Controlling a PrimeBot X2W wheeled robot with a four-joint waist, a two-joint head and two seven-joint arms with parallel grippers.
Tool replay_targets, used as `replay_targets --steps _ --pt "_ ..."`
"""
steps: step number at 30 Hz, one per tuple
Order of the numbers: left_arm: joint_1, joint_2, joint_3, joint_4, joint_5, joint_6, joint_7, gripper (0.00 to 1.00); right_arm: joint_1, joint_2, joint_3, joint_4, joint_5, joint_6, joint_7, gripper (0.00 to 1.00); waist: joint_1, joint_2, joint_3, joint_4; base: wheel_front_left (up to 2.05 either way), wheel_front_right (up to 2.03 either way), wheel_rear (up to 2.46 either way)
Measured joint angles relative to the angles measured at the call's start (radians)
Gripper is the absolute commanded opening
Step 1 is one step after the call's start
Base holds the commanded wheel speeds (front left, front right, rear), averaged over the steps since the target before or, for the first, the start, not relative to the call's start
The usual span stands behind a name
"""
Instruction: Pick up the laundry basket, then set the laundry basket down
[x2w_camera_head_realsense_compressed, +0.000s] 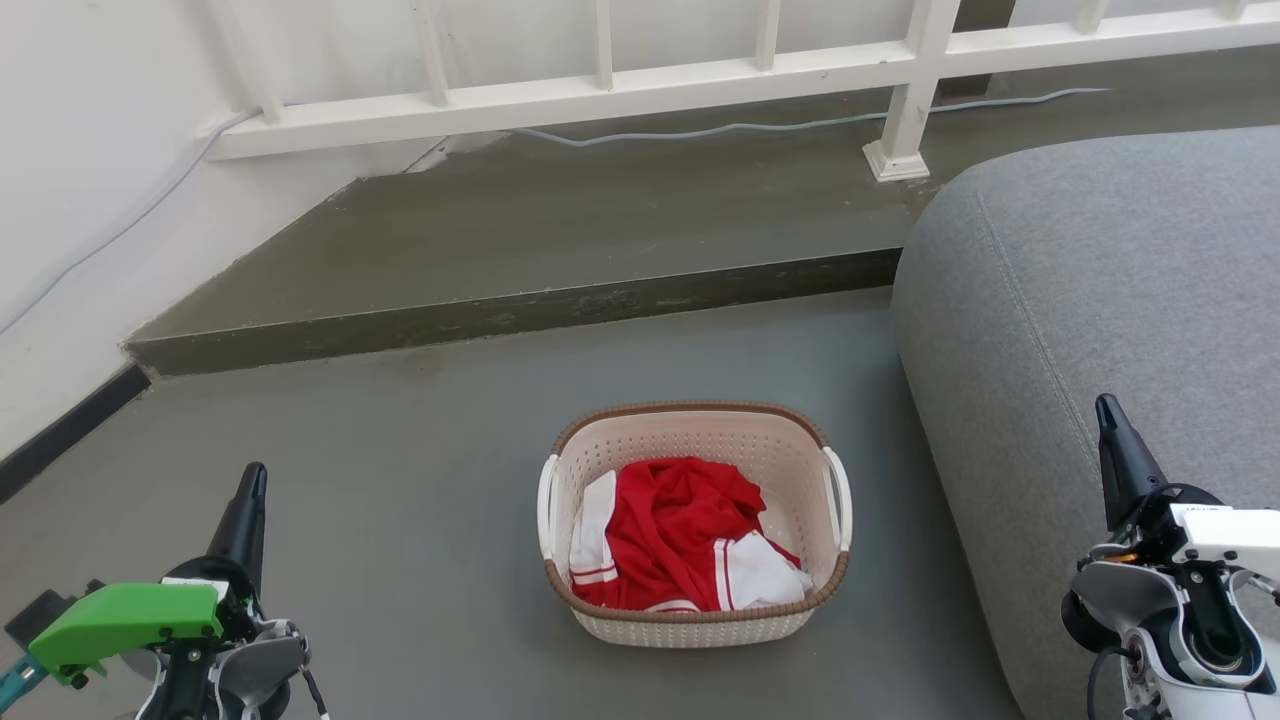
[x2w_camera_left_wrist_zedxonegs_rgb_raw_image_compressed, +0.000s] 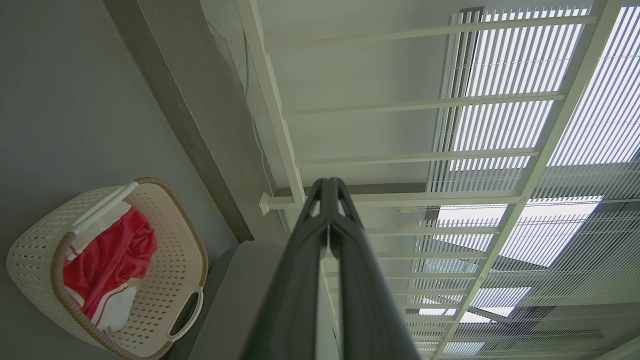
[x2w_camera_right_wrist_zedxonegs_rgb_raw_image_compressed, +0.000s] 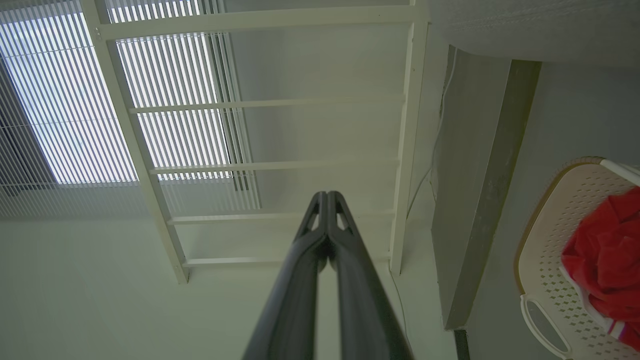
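head view puts the laundry basket (x2w_camera_head_realsense_compressed: 690, 628) on the floor (x2w_camera_head_realsense_compressed: 400, 470) between left gripper (x2w_camera_head_realsense_compressed: 252, 485) and right gripper (x2w_camera_head_realsense_compressed: 1108, 412), both pressed together on nothing; likely light, stiff plastic, best taken by its side handles (x2w_camera_head_realsense_compressed: 841, 500).

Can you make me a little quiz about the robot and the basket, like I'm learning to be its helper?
1. True or false: the cream-white perforated plastic laundry basket stands on the grey floor, and both grippers are apart from it.
2. What lies inside the basket?
A) crumpled red and white cloth
B) folded blue towels
C) a pair of shoes
3. Fill in the word: the jaws of the left gripper and the right gripper are both ____.

Key: 1 true; 2 A; 3 shut.
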Motion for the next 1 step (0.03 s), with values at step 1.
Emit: replay_targets --steps 1 --pt "0.000 0.000 0.000 0.000 0.000 0.000 0.000 0.00 0.000 0.000 0.000 0.000 0.000 0.000 0.000 0.00 0.0000 0.0000 0.000 0.000 0.00 0.00 0.00"
